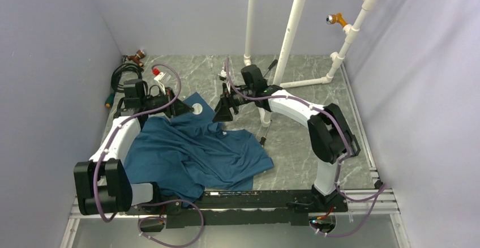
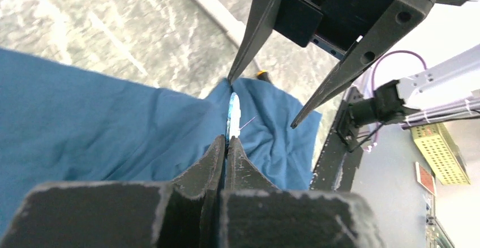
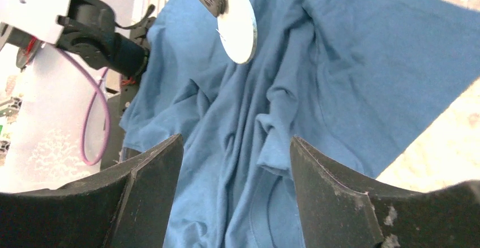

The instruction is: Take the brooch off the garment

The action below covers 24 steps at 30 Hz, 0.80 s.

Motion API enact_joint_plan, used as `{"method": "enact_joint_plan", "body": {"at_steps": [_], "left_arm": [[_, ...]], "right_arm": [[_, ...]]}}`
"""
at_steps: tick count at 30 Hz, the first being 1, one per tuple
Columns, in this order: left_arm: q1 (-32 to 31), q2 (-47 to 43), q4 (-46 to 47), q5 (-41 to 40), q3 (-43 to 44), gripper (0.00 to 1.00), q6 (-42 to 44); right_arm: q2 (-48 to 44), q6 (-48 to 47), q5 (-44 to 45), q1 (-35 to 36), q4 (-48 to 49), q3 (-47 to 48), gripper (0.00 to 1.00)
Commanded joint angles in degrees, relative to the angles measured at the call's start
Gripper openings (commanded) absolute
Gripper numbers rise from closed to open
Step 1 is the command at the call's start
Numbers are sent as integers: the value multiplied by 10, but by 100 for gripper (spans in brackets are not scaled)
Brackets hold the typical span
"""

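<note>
The garment [image 1: 192,152] is a teal-blue T-shirt lying rumpled on the marbled table, left of centre; it also shows in the left wrist view [image 2: 102,129] and the right wrist view [image 3: 339,78]. The brooch [image 1: 197,110] is a small whitish disc at the shirt's far edge. My left gripper [image 1: 184,108] is shut on the brooch's rim; the disc is edge-on in the left wrist view [image 2: 234,115] and face-on in the right wrist view [image 3: 239,24]. I cannot tell whether it is still fastened to the cloth. My right gripper [image 1: 218,111] is open and empty, just right of the brooch, pointing at it [image 2: 262,103] [image 3: 235,146].
White PVC pipes [image 1: 291,30] stand at the back right, with a foot on the table behind the right arm. A coil of black cable [image 1: 121,75] and a brown pipe fitting lie at the back left. A black rail [image 1: 255,197] runs along the near edge.
</note>
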Motion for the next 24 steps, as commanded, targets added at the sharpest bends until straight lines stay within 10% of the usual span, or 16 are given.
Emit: {"method": "enact_joint_plan", "body": {"at_steps": [1,13,24], "left_arm": [[-1,-40,20,87,12,0,-28],[-39,-81,54,150,18,0,-62],[-70,-110,113,123,1,0,-96]], "right_arm": [[-75,-10,-46,-3,56,-19,73],[-112,15,-82,16,52,1,81],[-100,43,-129,23,75,19,57]]}}
